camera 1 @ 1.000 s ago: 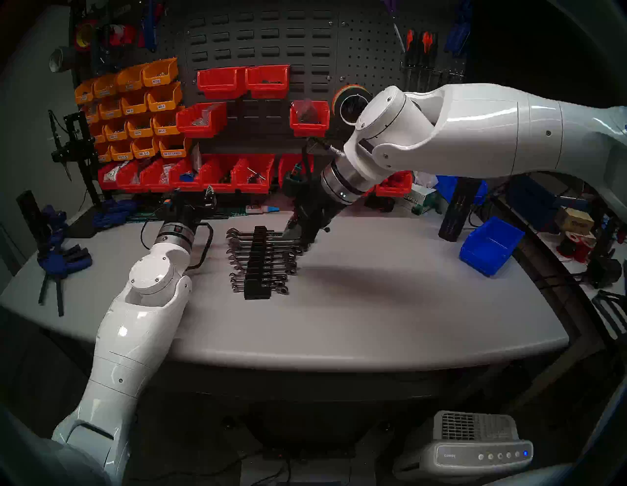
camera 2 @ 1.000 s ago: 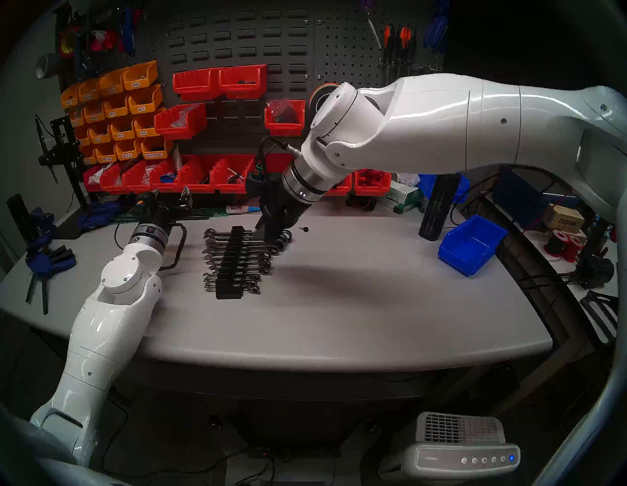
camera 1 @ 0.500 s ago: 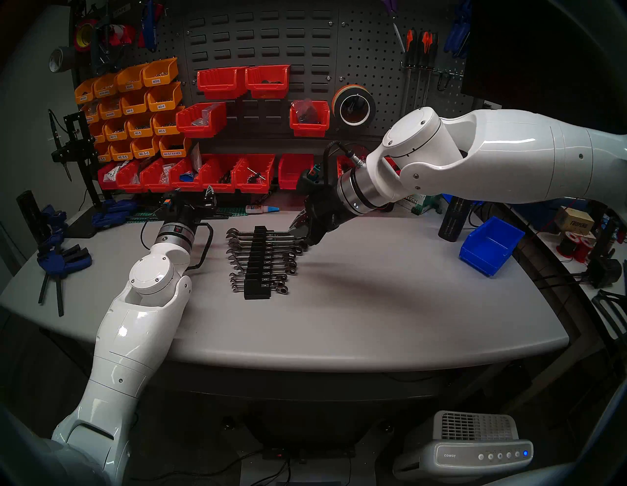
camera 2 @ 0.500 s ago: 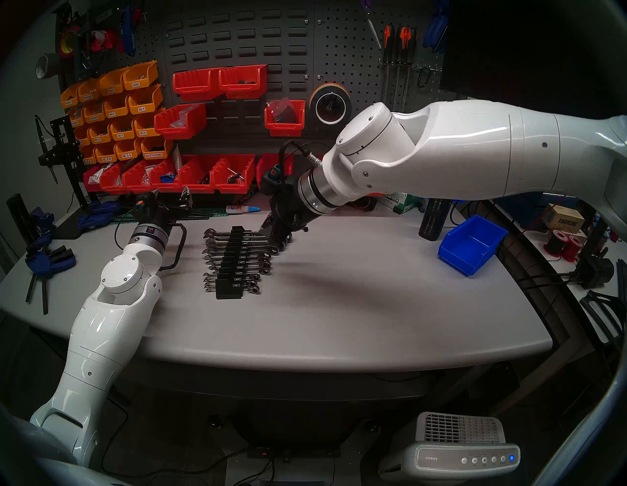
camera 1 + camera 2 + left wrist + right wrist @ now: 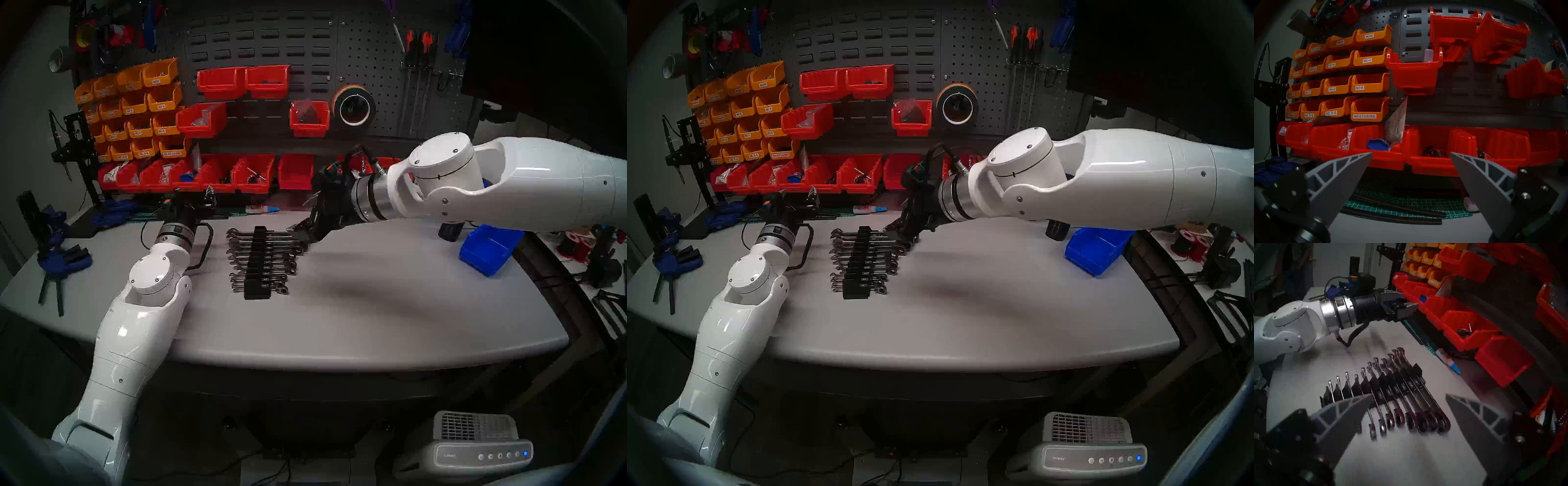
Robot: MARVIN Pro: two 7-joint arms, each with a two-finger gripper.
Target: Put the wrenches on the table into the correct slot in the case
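Observation:
The black wrench rack [image 5: 258, 268] lies mid-table on the grey tabletop [image 5: 373, 305], with a row of chrome wrenches [image 5: 271, 249] seated across it. It also shows in the right wrist view [image 5: 1383, 383]. I see no loose wrench on the table, and I cannot single out the fourth-smallest slot. My right gripper [image 5: 300, 217] is open and empty, just beyond the rack's far right corner, and in the right wrist view [image 5: 1409, 395] it faces the ring ends. My left gripper [image 5: 193, 193] is open and empty, left of the rack, pointing at the red bins [image 5: 1411, 153].
Red bins [image 5: 217, 173] and orange bins [image 5: 135, 112] line the back wall. A glue bottle [image 5: 263, 209] lies behind the rack. A blue bin [image 5: 488, 249] and a black cylinder [image 5: 448, 230] stand at the right. Blue clamps [image 5: 62, 258] lie at the left.
My right arm has swung down and back to the right, drawing its open gripper off the rack's far ring ends. The left arm and the rack have not moved.

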